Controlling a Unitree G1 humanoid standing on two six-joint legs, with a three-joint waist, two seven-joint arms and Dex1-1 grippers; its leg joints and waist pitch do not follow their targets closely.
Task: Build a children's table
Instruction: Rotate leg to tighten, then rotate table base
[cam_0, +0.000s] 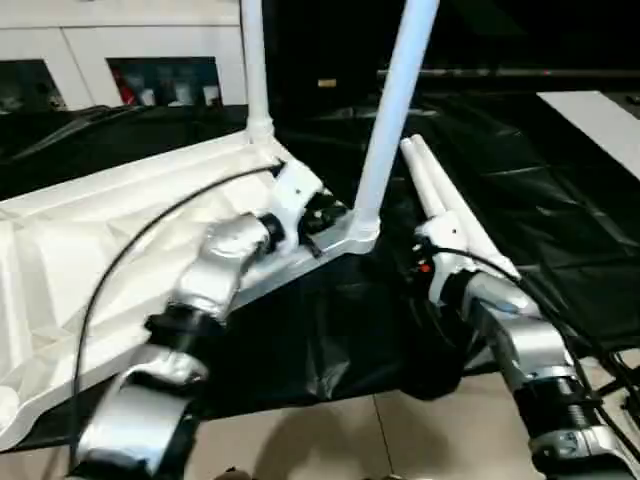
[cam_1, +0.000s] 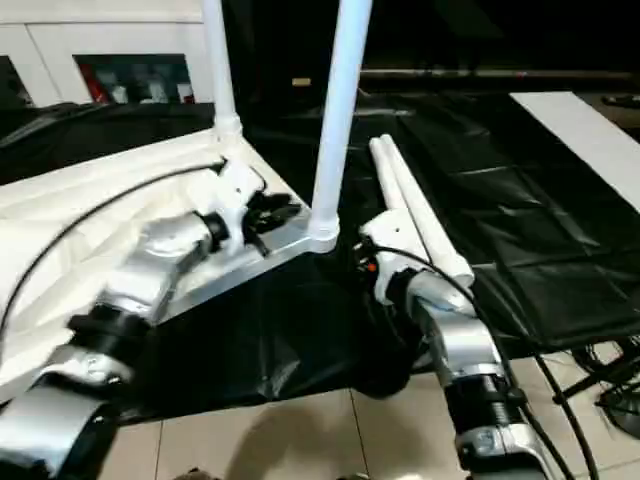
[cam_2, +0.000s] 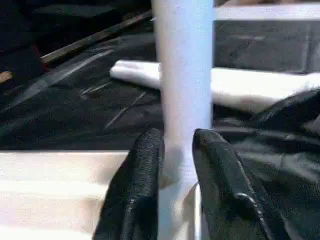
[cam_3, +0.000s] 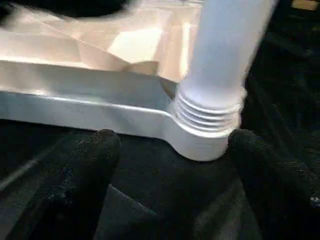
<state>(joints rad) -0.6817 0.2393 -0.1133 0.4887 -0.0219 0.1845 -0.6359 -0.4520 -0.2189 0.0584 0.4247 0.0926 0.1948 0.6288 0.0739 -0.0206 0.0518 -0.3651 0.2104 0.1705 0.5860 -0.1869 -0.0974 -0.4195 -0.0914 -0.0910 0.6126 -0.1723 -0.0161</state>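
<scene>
Two head cameras look down; two wrist cameras look close.

The head pair looks forward and down over both arms at the white tabletop (cam_0: 90, 250) and the standing leg (cam_0: 395, 110). The left wrist camera sits very near that leg. The right wrist camera sits very near its corner socket (cam_3: 200, 137), which the head views share.

White tabletop (cam_0: 120, 230) and white legs (cam_0: 395, 110) are showing against the black-clothed desk (cam_0: 520, 200); tool fingers (cam_2: 135, 185) are looking black.
</scene>
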